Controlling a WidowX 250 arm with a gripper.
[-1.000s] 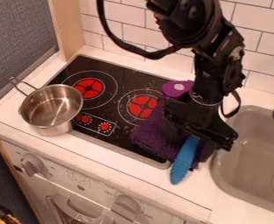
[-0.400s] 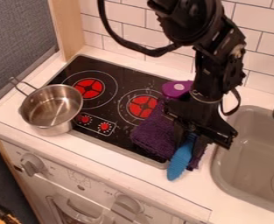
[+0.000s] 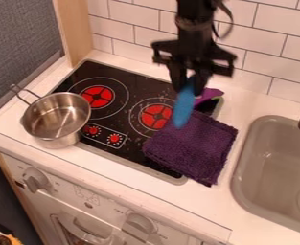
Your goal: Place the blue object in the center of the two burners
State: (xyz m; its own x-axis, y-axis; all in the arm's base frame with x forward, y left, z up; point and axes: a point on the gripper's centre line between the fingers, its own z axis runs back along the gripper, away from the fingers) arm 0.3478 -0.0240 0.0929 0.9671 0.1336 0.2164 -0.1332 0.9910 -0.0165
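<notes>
Gripper (image 3: 189,87): black, hanging fingers-down from the top of the view, over the rear right part of the black cooktop (image 3: 136,80). Its fingers appear closed on the upper end of the blue object (image 3: 183,110), one on each side.

Blue object: long and tapered, held nearly upright with a slight lean, its lower end toward the camera's lower left. In the view it lies just right of the red center of the right burner (image 3: 156,116), with its lower tip at the upper left corner of the purple cloth (image 3: 197,143). Outline is blurred; contact between tip and cloth cannot be told.

Left burner (image 3: 98,97): red center, ringed, farther back and to the left. Two red knobs (image 3: 114,139) sit in a framed panel toward the front edge.

Purple cloth: spread flat, partly on the cooktop's right side, partly on the white counter (image 3: 254,228). Behind it, a purple item with a green edge (image 3: 210,95), partly hidden by the gripper.

Metal pot (image 3: 56,119): upright at the cooktop's front left, overlapping its edge, wire handle pointing to the upper left. Sink (image 3: 237,191): right of the cloth, set into the counter.
</notes>
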